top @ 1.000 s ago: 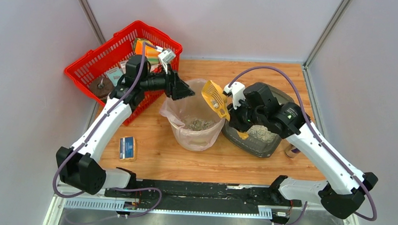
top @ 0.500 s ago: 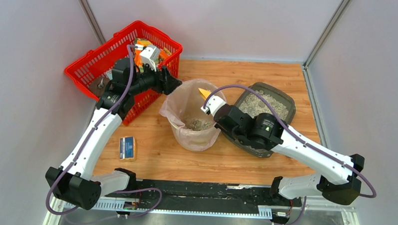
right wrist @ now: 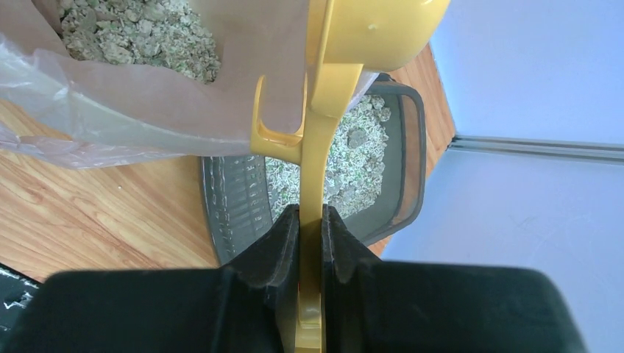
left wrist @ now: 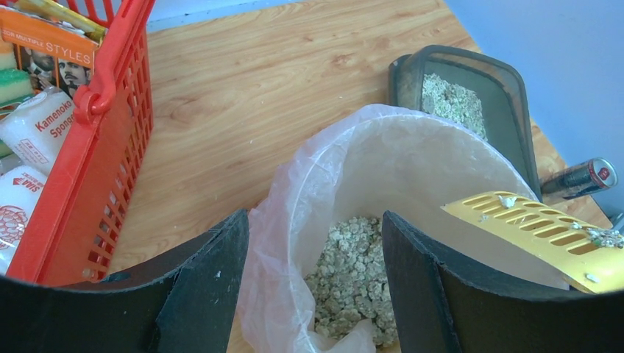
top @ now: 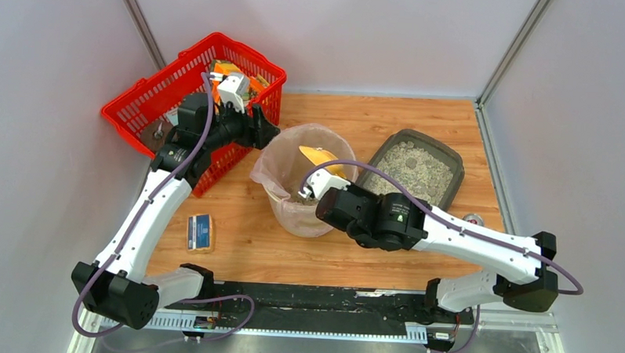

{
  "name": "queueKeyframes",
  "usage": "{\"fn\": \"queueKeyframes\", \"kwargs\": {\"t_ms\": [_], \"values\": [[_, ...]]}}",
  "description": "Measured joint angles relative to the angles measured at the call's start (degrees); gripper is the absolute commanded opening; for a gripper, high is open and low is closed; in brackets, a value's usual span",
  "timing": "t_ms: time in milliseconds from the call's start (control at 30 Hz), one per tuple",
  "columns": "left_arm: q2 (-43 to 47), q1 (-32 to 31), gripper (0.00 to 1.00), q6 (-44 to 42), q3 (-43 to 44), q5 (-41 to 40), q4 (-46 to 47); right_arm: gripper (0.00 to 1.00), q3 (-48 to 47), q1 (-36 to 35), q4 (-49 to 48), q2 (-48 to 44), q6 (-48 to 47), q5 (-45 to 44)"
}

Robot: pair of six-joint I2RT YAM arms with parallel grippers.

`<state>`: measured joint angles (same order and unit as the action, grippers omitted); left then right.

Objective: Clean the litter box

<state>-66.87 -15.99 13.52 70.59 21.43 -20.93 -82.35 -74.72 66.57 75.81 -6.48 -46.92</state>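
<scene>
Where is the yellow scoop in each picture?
Top external: yellow scoop in the middle, above the bag-lined bin.
Left wrist: scoop at the right edge, over the bin.
Right wrist: scoop top centre, handle pinched in the right gripper.
Shared landmark: the bin.

A red basket (top: 159, 71) of packaged goods sat upper left, a blue-labelled pack (top: 200, 232) lower left, a small can (left wrist: 581, 177) at right.

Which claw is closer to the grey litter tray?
Right. The right gripper, holding the yellow scoop over the bin, sits beside the litter box; the left gripper hovers at the bin's opposite rim, by the red basket.
</scene>
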Motion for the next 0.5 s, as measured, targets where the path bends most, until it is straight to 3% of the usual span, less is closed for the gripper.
{"fn": "queueKeyframes", "kwargs": {"t_ms": [267, 500], "values": [[0.0, 0.0, 0.73, 0.0, 0.0, -1.0, -1.0, 0.0, 0.0, 1.9, -1.6, -2.7, 2.6, 1.5], [0.0, 0.0, 0.73, 0.0, 0.0, -1.3, -1.7, 0.0, 0.2, 13.0, -2.5, -9.3, 11.4, 12.3]]}}
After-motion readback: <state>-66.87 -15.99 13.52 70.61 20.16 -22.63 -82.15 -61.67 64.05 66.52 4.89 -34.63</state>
